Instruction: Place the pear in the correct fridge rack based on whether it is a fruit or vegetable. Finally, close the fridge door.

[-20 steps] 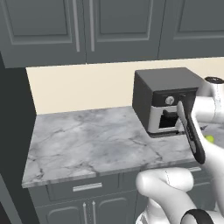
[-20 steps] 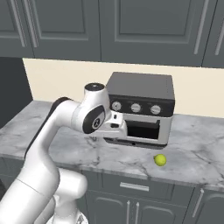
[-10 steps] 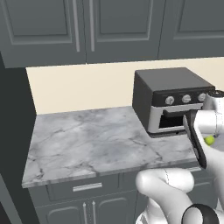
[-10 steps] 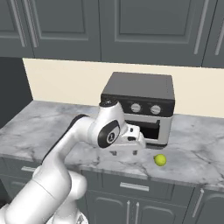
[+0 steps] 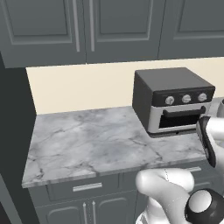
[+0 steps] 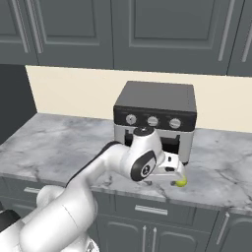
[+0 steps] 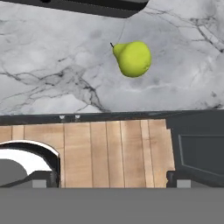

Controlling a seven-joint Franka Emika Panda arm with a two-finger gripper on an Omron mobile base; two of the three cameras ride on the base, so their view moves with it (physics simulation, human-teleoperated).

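The pear (image 7: pixel 132 58), small and yellow-green with a short dark stem, lies on the marble counter (image 7: pixel 48 52) near its front edge. In the right base view the pear (image 6: pixel 181 182) peeks out just below and right of my gripper (image 6: pixel 171 173), which hovers over the counter's edge in front of the oven. My gripper (image 7: pixel 109 181) is open, its fingertips (image 7: pixel 43 180) set wide apart with nothing between them, and the pear sits ahead of them, untouched. The fridge rack and fridge door are out of view.
A dark toaster oven (image 5: pixel 173 100) (image 6: pixel 155 120) stands at the back of the counter (image 5: pixel 87 140), just behind the pear. Dark upper cabinets (image 6: pixel 147 29) hang above. Beyond the counter's front edge lie wooden floor (image 7: pixel 105 148) and drawer fronts (image 6: pixel 147 209).
The arm has swung right and down across the oven's front, bringing the gripper low over the counter edge beside the pear. The pear has stayed put.
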